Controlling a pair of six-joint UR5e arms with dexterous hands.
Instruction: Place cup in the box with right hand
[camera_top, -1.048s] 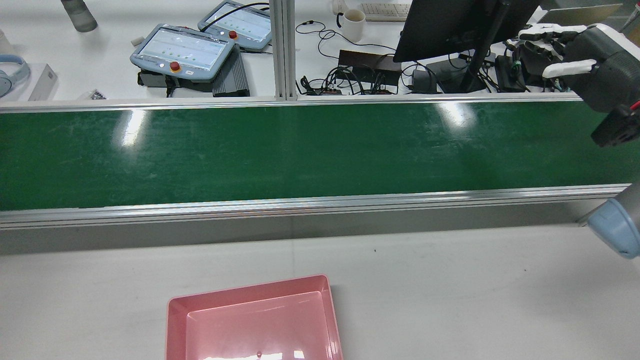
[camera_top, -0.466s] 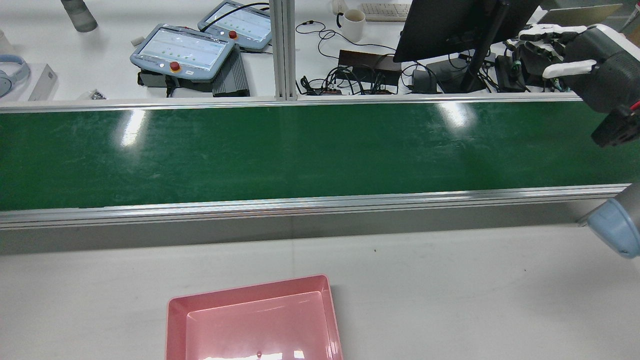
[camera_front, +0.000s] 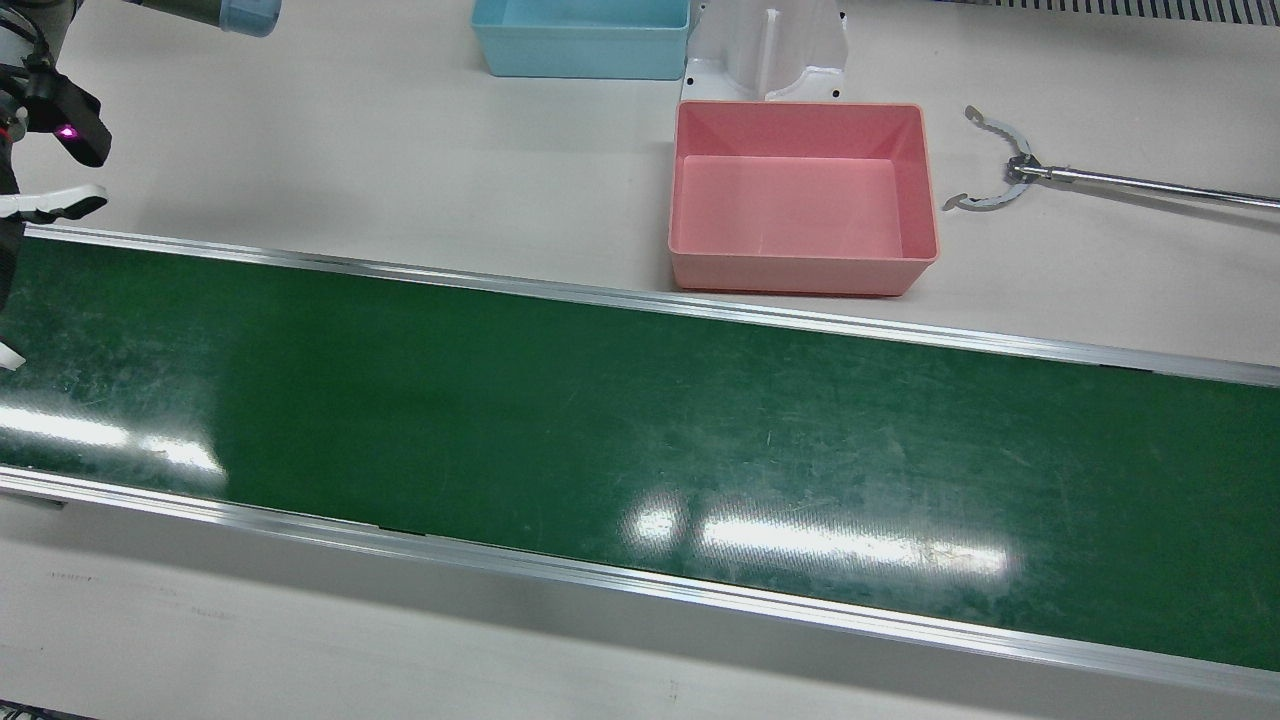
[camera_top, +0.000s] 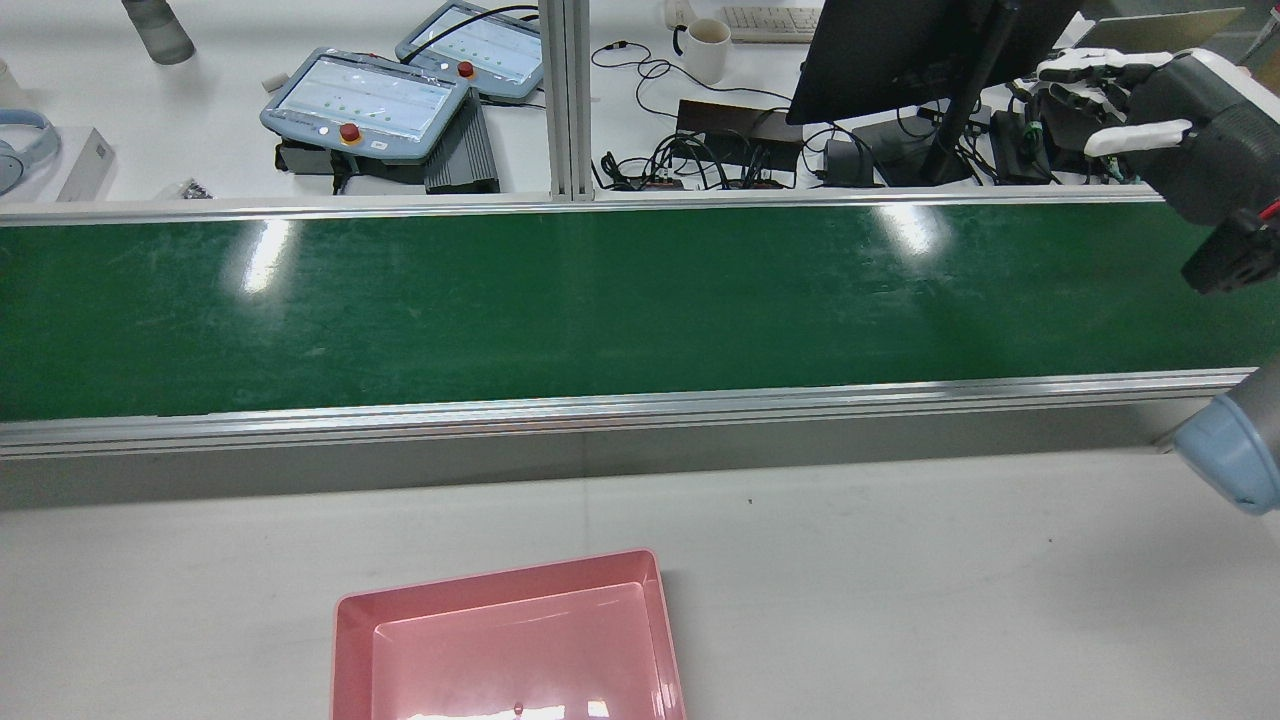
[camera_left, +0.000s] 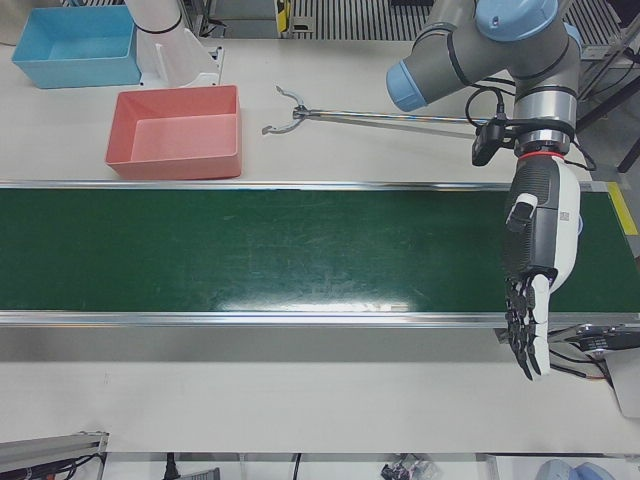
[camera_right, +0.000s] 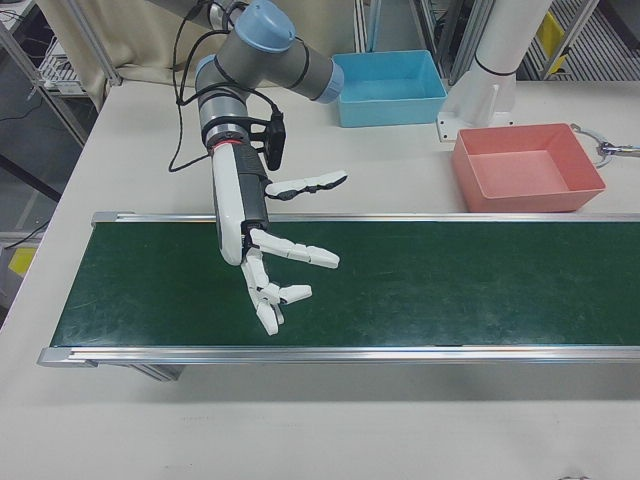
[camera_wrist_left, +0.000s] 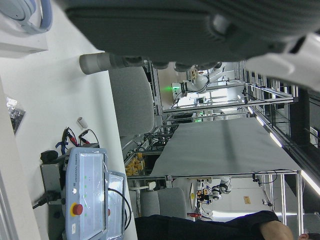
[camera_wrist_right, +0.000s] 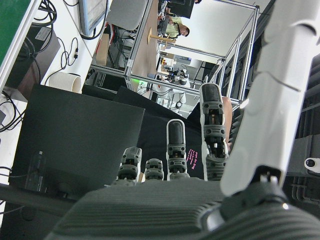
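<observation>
No cup shows on the green belt (camera_front: 640, 420) in any view. The pink box (camera_front: 800, 272) stands empty on the white table beside the belt; it also shows in the rear view (camera_top: 500, 598) and the right-front view (camera_right: 520, 195). My right hand (camera_right: 255, 250) hangs over the belt's end, open, fingers spread, holding nothing; it shows at the right edge of the rear view (camera_top: 1160, 100). My left hand (camera_left: 530, 290) hangs over the belt's other end, open and empty, fingers pointing out nearly level.
A blue box (camera_front: 580, 55) stands behind the pink one, next to a white pedestal (camera_front: 765, 50). A metal grabber tool (camera_front: 1000, 180) lies on the table beside the pink box. Monitor, pendants, cables and a white mug (camera_top: 705, 48) sit on the desk beyond the belt.
</observation>
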